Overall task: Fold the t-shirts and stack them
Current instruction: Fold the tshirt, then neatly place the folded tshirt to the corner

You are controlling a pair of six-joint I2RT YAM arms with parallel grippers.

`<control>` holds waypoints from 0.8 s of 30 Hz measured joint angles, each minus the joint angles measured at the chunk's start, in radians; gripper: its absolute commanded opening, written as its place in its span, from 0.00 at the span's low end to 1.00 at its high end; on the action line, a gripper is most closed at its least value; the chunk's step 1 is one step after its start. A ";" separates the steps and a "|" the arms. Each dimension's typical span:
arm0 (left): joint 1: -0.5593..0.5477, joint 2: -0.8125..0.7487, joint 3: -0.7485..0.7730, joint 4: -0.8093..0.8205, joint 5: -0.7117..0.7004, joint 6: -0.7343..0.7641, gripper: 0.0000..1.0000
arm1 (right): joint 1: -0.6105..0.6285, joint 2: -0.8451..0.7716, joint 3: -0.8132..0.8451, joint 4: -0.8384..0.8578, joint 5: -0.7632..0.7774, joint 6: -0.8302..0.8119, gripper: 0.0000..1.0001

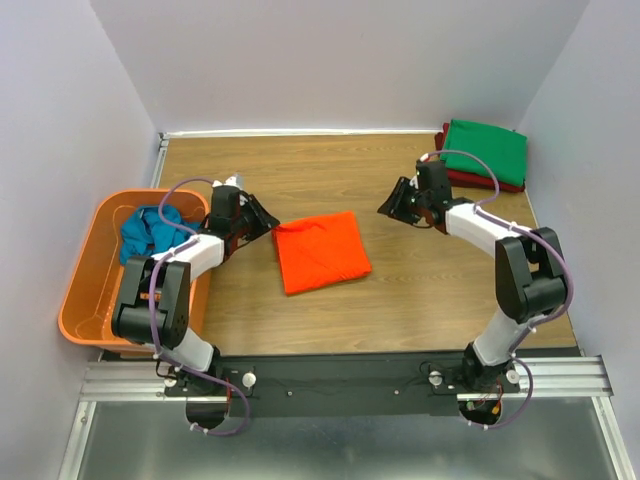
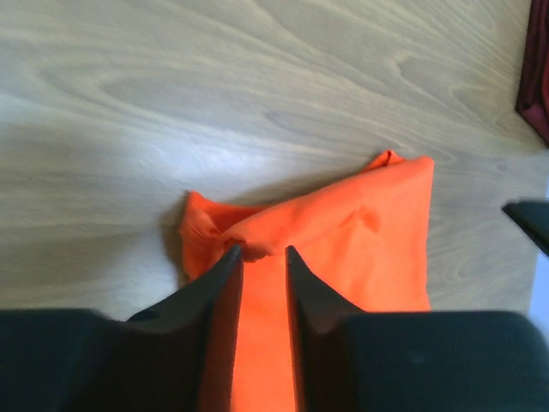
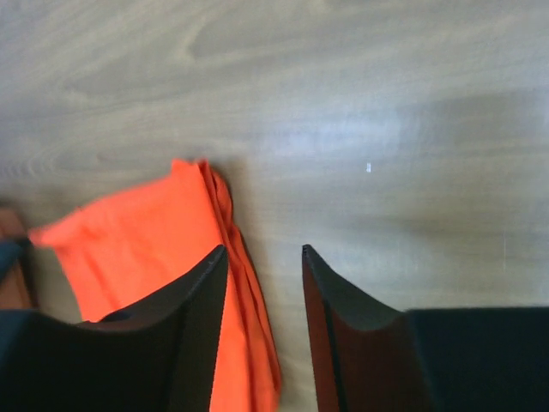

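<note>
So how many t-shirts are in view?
4: orange shirt folded mid-table; green shirt on the dark red shirt, far right corner; teal shirt in the basket. Others may be hidden underneath.

Inward-angled left arm [image 1: 195, 252] and right arm [image 1: 476, 222], 2 pairs of jaws slightly apart, empty

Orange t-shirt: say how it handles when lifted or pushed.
Likely floppy: the orange t-shirt lies flat in soft folded layers, so one-corner lifting would probably unfold it. Pushed on the smooth wooden table, it may bunch rather than slide.
</note>
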 measured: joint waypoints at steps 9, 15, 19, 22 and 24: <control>0.023 -0.036 0.056 -0.053 -0.022 0.041 0.54 | 0.136 -0.080 -0.140 -0.002 -0.008 -0.039 0.56; -0.018 -0.123 0.051 -0.081 -0.073 0.048 0.03 | 0.201 -0.080 -0.127 -0.004 0.014 -0.039 0.51; -0.087 -0.149 0.028 -0.081 -0.090 0.039 0.00 | 0.236 -0.054 -0.061 -0.003 0.028 -0.034 0.50; -0.118 -0.120 0.022 -0.079 -0.094 0.035 0.00 | 0.260 -0.009 -0.010 0.004 0.033 -0.033 0.50; -0.126 -0.078 0.022 -0.079 -0.098 0.034 0.00 | 0.273 0.031 0.019 0.005 0.033 -0.027 0.50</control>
